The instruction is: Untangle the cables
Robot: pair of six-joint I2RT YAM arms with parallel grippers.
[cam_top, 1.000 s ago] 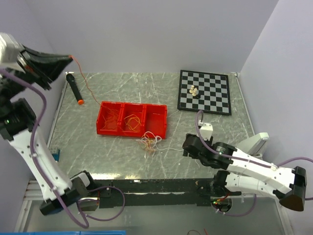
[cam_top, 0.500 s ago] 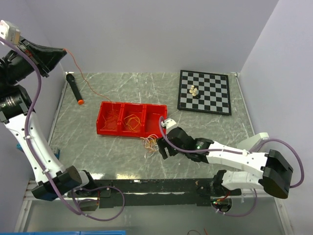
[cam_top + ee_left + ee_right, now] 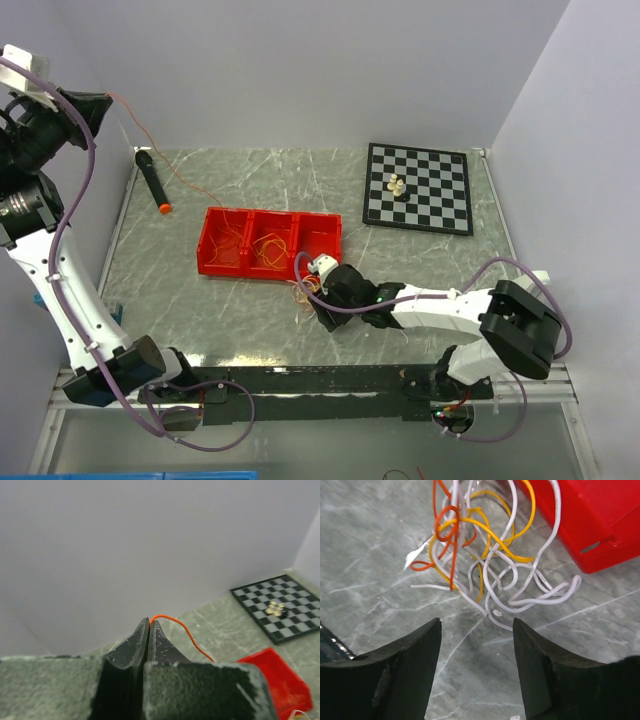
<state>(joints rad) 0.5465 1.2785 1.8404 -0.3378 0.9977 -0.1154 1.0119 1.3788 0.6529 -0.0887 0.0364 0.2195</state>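
A tangled clump of white, yellow and orange cables [image 3: 303,291] lies on the table just in front of the red tray [image 3: 270,213]. In the right wrist view the clump [image 3: 485,560] sits just beyond my right gripper [image 3: 477,625], which is open low over the table with nothing between its fingers. My right gripper [image 3: 316,304] is at the clump's near right side. High at the far left, my left gripper [image 3: 97,100] is shut on one orange cable [image 3: 190,187]. That cable [image 3: 185,632] leaves the pinched tips of the left gripper [image 3: 149,622] and runs down towards the tray.
The red tray [image 3: 590,520] has three compartments, and more loose cables [image 3: 270,250] lie in them. A chessboard [image 3: 420,187] with small pale pieces [image 3: 397,185] lies at the back right. A black marker with an orange tip [image 3: 152,180] lies at the back left.
My right arm has swung left across the table, bringing its gripper up to the clump. My left gripper has moved further left with the orange cable still pinched.
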